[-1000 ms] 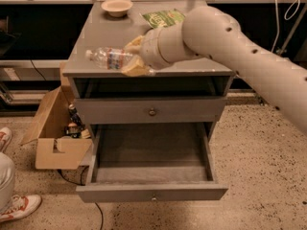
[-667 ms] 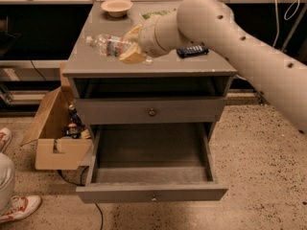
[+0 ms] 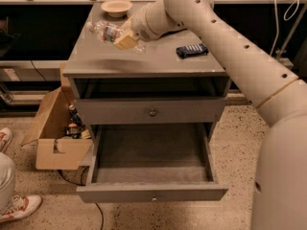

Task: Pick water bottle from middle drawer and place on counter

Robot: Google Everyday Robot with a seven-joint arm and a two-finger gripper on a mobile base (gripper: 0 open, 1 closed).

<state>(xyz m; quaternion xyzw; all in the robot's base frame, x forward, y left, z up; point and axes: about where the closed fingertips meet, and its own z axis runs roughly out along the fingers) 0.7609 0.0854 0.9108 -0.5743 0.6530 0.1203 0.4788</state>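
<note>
The water bottle (image 3: 106, 32) is a clear crinkly bottle with a pale label. It lies tilted in my gripper (image 3: 123, 38), cap end pointing left, held just above the left part of the grey counter (image 3: 144, 59). My gripper is shut on the bottle's lower half, with the yellowish fingers (image 3: 126, 41) around it. The arm reaches in from the right across the counter. The middle drawer (image 3: 151, 166) is pulled out below, a shallow grey tray with a tiny knob, and nothing shows inside it.
A pale bowl (image 3: 117, 6) stands at the counter's back left. A dark blue packet (image 3: 192, 50) lies on the right of the counter. A cardboard box (image 3: 53, 138) with a dark bottle sits on the floor at left. A shoe (image 3: 17, 207) is at bottom left.
My gripper has carried the water bottle back over the counter, moving left and away from the front edge. The drawer has stayed open.
</note>
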